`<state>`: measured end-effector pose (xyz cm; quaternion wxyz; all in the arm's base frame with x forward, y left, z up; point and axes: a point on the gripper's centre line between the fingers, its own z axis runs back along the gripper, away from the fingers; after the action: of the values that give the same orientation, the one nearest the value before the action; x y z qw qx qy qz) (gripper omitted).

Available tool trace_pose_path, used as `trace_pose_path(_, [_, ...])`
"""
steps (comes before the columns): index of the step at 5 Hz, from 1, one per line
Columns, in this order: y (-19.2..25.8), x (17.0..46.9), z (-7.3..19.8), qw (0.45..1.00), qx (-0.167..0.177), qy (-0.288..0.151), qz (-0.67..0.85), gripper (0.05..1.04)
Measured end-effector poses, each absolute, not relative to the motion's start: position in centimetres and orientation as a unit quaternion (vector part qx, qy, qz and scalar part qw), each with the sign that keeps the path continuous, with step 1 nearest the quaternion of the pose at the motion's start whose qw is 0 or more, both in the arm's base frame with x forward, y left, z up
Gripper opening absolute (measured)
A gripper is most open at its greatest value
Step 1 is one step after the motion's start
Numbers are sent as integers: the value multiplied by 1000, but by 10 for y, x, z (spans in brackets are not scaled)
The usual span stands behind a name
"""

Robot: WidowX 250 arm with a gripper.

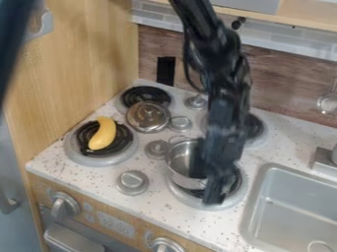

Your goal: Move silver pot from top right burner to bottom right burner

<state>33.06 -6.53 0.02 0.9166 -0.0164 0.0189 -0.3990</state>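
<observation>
The black two-finger gripper [205, 185] was observed at the right side of the round silver metal pot [181, 161]; its grip could not be determined. The pot was located over the grey-rimmed, black-coiled bottom right burner [205, 205], toward its left.

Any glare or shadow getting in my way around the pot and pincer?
Camera view: soft highlights on the pot and the round shiny lid-like piece, neither washed out; the black pincer blends with the dark burner coil beside it.
</observation>
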Motion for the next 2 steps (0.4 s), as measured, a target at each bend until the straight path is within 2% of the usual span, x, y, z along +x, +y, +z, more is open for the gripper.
trace_pose_path(1, [-46,322,33,945,-22,-41,-324,998])
trace_pose_path(2, [-35,316,47,964,-29,-75,-252,998])
